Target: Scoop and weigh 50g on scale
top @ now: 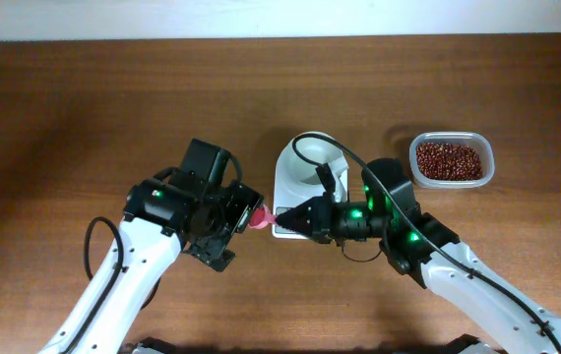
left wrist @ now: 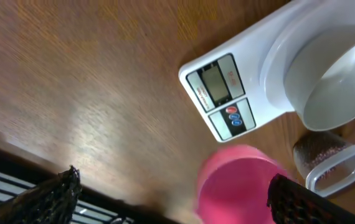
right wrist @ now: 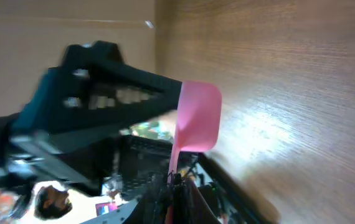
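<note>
The pink scoop (top: 259,218) is pinched by the right gripper (top: 280,216); the left gripper (top: 239,226) is spread wide around it. It should be drawn clear level, then carried to the beans (top: 449,160), well behind the right gripper; the scale (top: 295,175) lies just beside that gripper.

left gripper (left wrist: 177,194) wide — right gripper (top: 282,217) clamped

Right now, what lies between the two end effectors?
A pink scoop, seen overhead: the right end effector grips it, the left end effector stands open around it.
</note>
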